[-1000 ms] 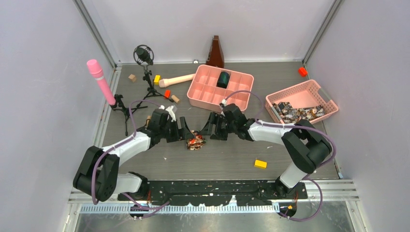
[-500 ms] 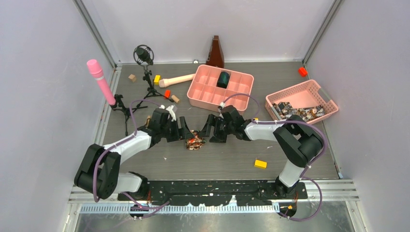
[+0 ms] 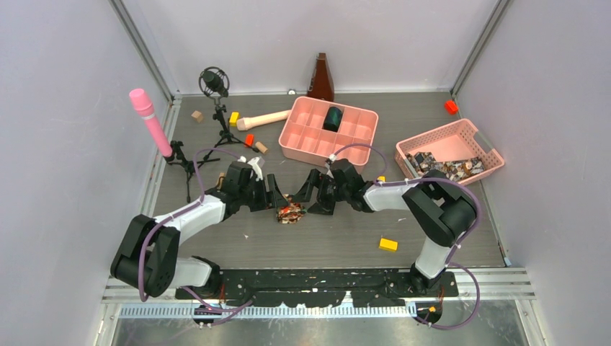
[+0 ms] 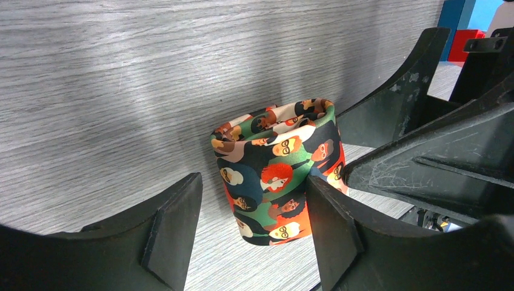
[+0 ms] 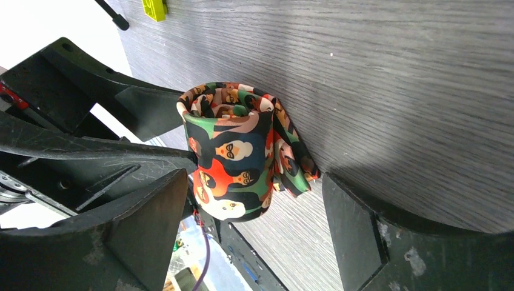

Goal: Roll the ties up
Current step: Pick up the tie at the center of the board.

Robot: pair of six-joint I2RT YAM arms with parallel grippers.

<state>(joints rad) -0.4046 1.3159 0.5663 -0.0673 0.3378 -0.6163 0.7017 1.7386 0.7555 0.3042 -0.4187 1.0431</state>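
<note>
1 rolled tie (image 3: 291, 212) lies on its side on the grey table (image 3: 339, 238), near the middle and just ahead of both arms. It is wound into a short, fat coil printed with small faces in red, orange, green and white. The coil's axis lies level along the table, front to back, so its open spiral faces the back of the table. The right wrist view shows a loose outer end bulging from one side of the coil.

The left gripper (image 4: 253, 182) straddles the coil with its jaws apart. 1 finger is at the fabric's edge and the other is clear of it. The right gripper (image 5: 253, 179) faces it from the other side, jaws spread wide. 1 finger is close beside the coil, and there is a clear gap to the other. Neither gripper clamps the tie.

We judge this tie essentially rolled, with perhaps only the loose end to tuck in. Well to the right, a pink basket (image 3: 475, 133) holds a heap of similar printed fabric (image 3: 439, 169). These are probably ties yet to be rolled.
</note>
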